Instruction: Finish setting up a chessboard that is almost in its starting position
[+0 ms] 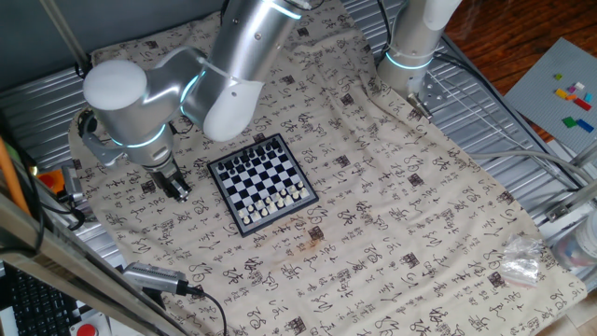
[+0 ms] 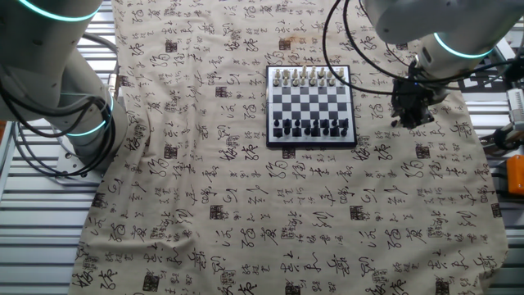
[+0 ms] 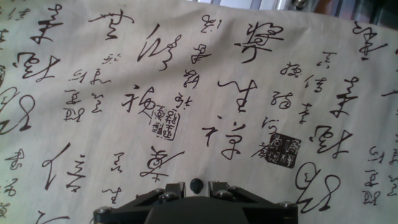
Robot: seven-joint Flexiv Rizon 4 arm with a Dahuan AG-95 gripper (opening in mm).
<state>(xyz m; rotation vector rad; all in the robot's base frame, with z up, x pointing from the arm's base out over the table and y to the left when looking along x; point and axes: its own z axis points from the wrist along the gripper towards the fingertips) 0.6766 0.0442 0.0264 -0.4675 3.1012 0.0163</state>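
Hovering beside the chessboard (image 1: 261, 184)
Pincer (image 1: 174, 185) at nine o'clock, holding a black chess piece, opening unclear; tiny light pieces (image 1: 273, 203) likely tipping easily, needing pinching mid-stem.

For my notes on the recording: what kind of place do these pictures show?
Probably a robotics lab workbench: a ribbed metal table under a beige calligraphy-printed cloth, grey robot arms with glowing cyan rings, and loose black cables around a small black-and-white chessboard.
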